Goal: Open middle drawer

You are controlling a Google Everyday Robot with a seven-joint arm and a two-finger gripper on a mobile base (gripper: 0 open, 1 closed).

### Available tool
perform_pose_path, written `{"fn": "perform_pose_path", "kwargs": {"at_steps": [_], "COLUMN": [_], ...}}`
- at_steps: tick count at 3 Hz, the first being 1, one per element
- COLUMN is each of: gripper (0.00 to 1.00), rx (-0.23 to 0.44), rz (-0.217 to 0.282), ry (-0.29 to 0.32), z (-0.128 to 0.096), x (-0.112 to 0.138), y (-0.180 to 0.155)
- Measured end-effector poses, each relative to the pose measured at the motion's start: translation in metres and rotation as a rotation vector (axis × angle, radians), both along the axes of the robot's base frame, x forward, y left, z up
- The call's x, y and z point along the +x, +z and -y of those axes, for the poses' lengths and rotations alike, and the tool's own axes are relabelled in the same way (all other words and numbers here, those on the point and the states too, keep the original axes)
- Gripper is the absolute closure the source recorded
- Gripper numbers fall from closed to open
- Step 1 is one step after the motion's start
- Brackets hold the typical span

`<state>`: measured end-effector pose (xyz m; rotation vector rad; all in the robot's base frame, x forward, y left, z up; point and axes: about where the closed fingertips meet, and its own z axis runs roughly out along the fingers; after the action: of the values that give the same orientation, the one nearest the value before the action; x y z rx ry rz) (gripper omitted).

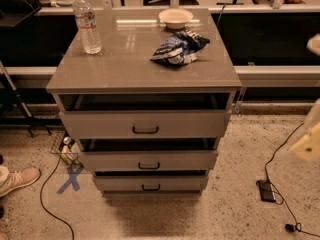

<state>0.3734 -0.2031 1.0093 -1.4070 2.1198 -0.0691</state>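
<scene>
A grey-beige cabinet point(125, 69) with three drawers stands in the middle of the camera view. The middle drawer point(110, 160), with a medium-height front and a small black bar handle point(149, 166), sits pulled out a little, with a dark gap above its front. The taller top drawer point(100, 125) and the thin bottom drawer point(115, 184) also stand slightly out. My gripper point(307, 140) shows as a pale blurred shape at the right edge, well to the right of the cabinet and touching nothing.
On the cabinet top are a water bottle point(87, 24), a pale bowl point(175, 18) and a blue-white bag point(179, 47). A black adapter point(266, 190) with cables lies on the floor at right. A shoe point(17, 179), blue tape cross point(70, 178) and wire basket point(65, 146) are at left.
</scene>
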Motion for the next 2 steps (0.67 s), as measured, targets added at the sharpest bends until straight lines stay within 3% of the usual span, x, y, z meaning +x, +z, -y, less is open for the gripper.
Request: {"fn": "perform_pose_path", "kwargs": {"at_steps": [1,2], "gripper": [0.00,0.00], "rx": [0.161,0.298], "rz": [-0.076,-0.143], "ry": [-0.057,-0.075], "z": [0.010,0.001], "x": [-0.007,-0.003], "y": [-0.063,-0.129]}}
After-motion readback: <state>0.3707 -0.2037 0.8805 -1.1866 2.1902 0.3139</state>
